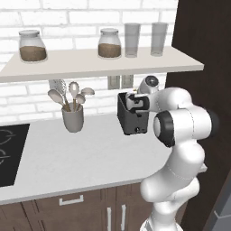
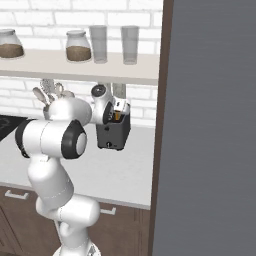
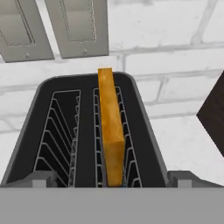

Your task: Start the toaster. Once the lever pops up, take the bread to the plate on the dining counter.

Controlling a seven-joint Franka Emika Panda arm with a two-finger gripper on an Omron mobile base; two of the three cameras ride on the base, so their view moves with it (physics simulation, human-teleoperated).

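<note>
Hovering: open claw [image 3: 112,183] straddling bread [image 3: 111,131] below.

White rounded arm [image 1: 180,135], dark joints

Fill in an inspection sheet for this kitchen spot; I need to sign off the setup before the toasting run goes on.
Surface: white counter, black hob at its left end.
Job's things: toaster at the back wall; bread upright in its right slot, left slot bare.
Clutter: utensil cup with spoons.
End effector: end effector open, above the toaster.
Cables: nothing seen.
Surroundings: brick wall, two light switches, shelf with two jars and two glasses, dark tall panel on the right.
</note>
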